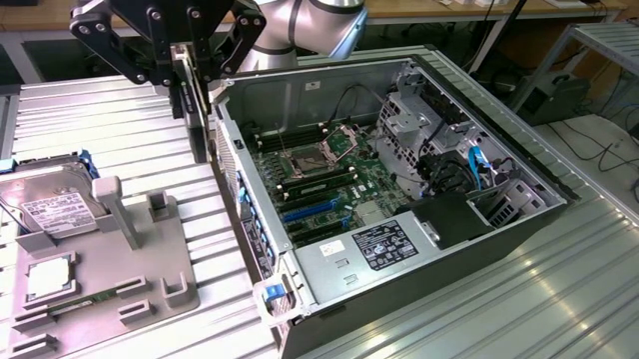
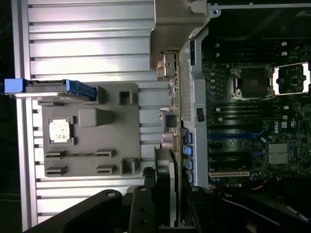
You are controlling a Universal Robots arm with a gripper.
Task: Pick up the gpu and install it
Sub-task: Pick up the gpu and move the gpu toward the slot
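A: What is everything standing on, and what is the room like?

B: A table [image 1: 499, 299] of ribbed, silvery metal slats. Behind it, along the top of the exterior view, run wooden desks [image 1: 450, 11] with cables under them. A metal rack [image 1: 609, 37] stands in the upper right corner.

A: Count things for me.

B: One arm [image 1: 310, 22], one gripper [image 1: 191, 71], one gpu [image 1: 197, 127]. One open computer case [image 1: 299, 90] lies on its side in the middle of the frame, with one motherboard [image 1: 330, 179] inside. One grey holder tray [image 1: 150, 262] sits at the lower left. It carries one hard drive [image 1: 50, 206] at the left edge and one square processor [image 1: 48, 278] below that.

A: Where is the gpu?

B: Upper left of the exterior view, in the air above the table. It is just beside the case's left wall and outside it, between the case and the tray.

A: And the jaws?

B: Pinching the gpu, one on each flat face, at its upper edge.

A: Which way does it point?

B: It hangs upright, edge-on to the exterior camera, long axis level, running away from that camera along the case's left wall. In the wrist view, what looks like its silvery metal bracket [image 2: 167, 65] shows at the end far from the gripper. Which face carries the fan I cannot tell.
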